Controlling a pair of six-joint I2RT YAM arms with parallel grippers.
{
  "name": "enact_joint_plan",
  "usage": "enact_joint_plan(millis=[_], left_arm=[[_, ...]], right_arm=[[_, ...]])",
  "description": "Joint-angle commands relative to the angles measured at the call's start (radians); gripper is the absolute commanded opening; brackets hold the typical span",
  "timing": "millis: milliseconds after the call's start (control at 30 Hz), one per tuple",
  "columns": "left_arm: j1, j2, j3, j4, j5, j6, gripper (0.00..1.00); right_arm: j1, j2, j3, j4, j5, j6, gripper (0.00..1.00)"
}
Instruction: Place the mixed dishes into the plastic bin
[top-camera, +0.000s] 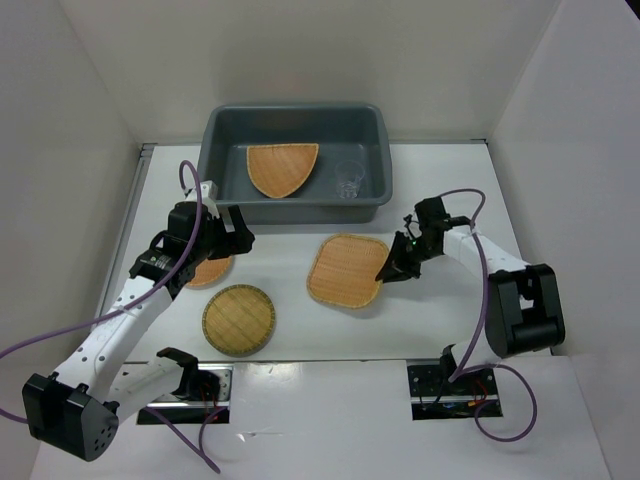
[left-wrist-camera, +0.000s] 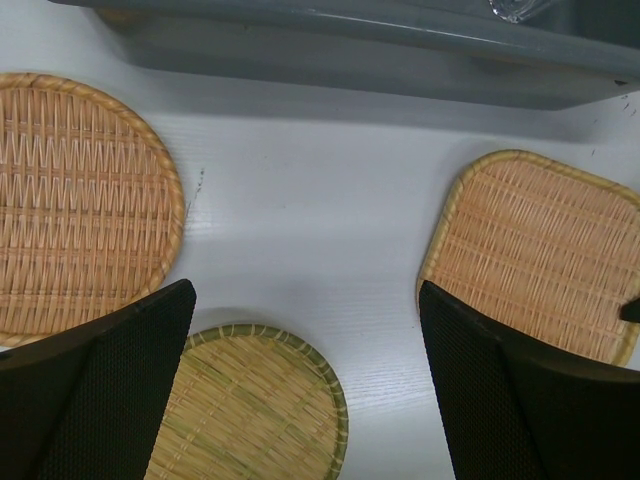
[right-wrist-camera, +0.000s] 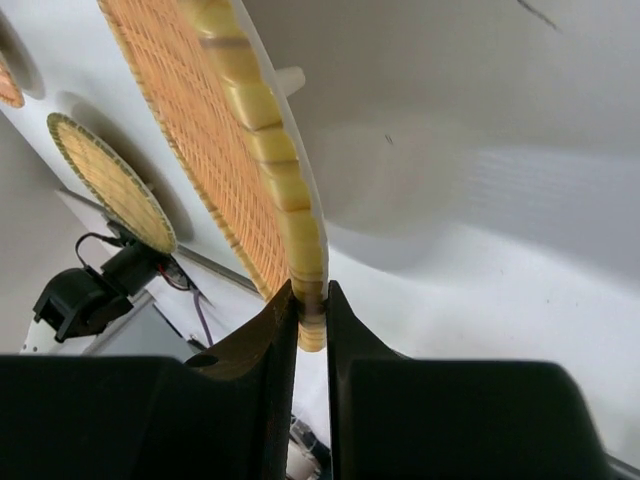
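Note:
The dark grey plastic bin stands at the back with a fan-shaped wicker tray and a small clear glass cup inside. My right gripper is shut on the right rim of the rounded square wicker tray; its fingers pinch that rim. My left gripper is open and empty above the table; its pads frame a greenish round tray. That tray lies near the front. An orange round tray lies partly under my left arm, and shows in the left wrist view.
White walls close in the table on the left, back and right. The bin's front wall runs along the top of the left wrist view. Cables loop off both arms.

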Motion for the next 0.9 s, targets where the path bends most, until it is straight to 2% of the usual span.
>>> enact_joint_plan(millis=[0, 33, 233, 367, 467, 500, 633, 733, 767, 867], left_arm=[[0.004, -0.006, -0.011, 0.037, 0.006, 0.003, 0.99], [0.004, -0.006, -0.011, 0.037, 0.006, -0.006, 0.99], [0.004, 0.029, -0.032, 0.103, 0.222, -0.019, 0.99], [0.004, 0.029, -0.032, 0.124, 0.282, -0.01, 0.99], [0.004, 0.029, -0.042, 0.157, 0.351, -0.01, 0.92], [0.004, 0.029, -0.042, 0.177, 0.371, -0.019, 0.85], [0.004, 0.029, -0.083, 0.21, 0.417, -0.072, 0.73], [0.004, 0.047, -0.094, 0.221, 0.394, -0.114, 0.43], [-0.007, 0.056, -0.103, 0.221, 0.364, -0.124, 0.24], [-0.007, 0.056, -0.134, 0.249, 0.321, -0.187, 0.05]], right_arm=[[-0.007, -0.055, -0.029, -0.055, 0.008, 0.007, 0.0], [-0.007, -0.055, -0.029, -0.055, 0.008, 0.007, 0.0], [-0.007, -0.066, -0.04, -0.055, -0.001, 0.018, 0.0], [-0.007, -0.084, -0.03, -0.046, -0.053, 0.018, 0.0], [-0.007, -0.084, -0.04, -0.019, -0.105, 0.03, 0.0], [-0.007, -0.084, -0.04, -0.009, -0.116, 0.04, 0.0], [-0.007, -0.075, -0.04, -0.009, -0.106, 0.05, 0.0], [-0.007, -0.066, -0.049, 0.0, -0.106, 0.06, 0.0], [-0.007, -0.066, -0.049, 0.0, -0.106, 0.06, 0.0], [-0.007, -0.056, -0.059, -0.009, -0.106, 0.06, 0.0]])
